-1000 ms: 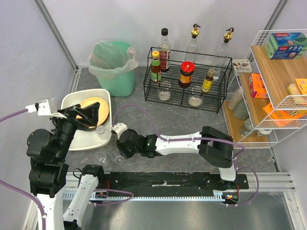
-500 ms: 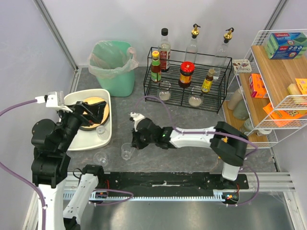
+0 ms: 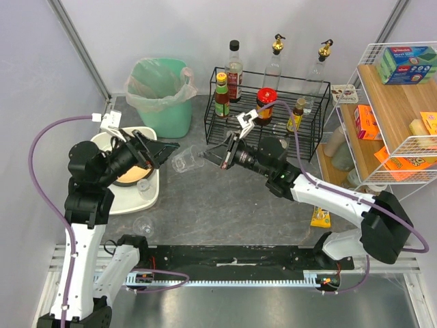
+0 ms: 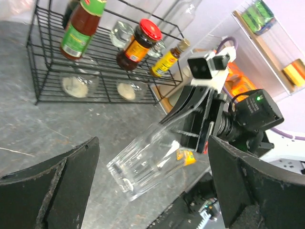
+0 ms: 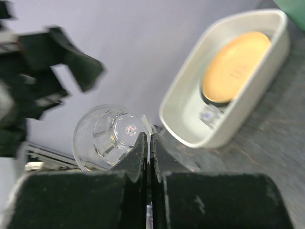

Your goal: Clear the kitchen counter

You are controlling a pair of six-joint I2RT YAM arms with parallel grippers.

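My right gripper (image 3: 209, 157) is shut on the rim of a clear ribbed glass (image 3: 183, 162) and holds it on its side in the air above the dark grey kitchen counter (image 3: 225, 198). In the right wrist view the jaws (image 5: 147, 138) pinch the glass wall (image 5: 107, 136). My left gripper (image 3: 158, 152) is open and empty, facing the glass from the left. In the left wrist view the glass (image 4: 147, 164) hangs between and beyond my open fingers (image 4: 71, 167). A white tub (image 3: 130, 201) at the left holds an orange plate (image 3: 130, 171) and a small glass (image 3: 144, 188).
Another small glass (image 3: 142, 224) stands on the counter in front of the tub. A green bin (image 3: 162, 92) is at the back left. A black wire rack (image 3: 266, 130) with bottles stands at the back. A wooden shelf unit (image 3: 392, 130) is at the right. A yellow packet (image 3: 321, 217) lies on the counter.
My right gripper has lifted the glass from the front of the counter, up and toward the back. My left arm has come down a little and turned toward the glass.
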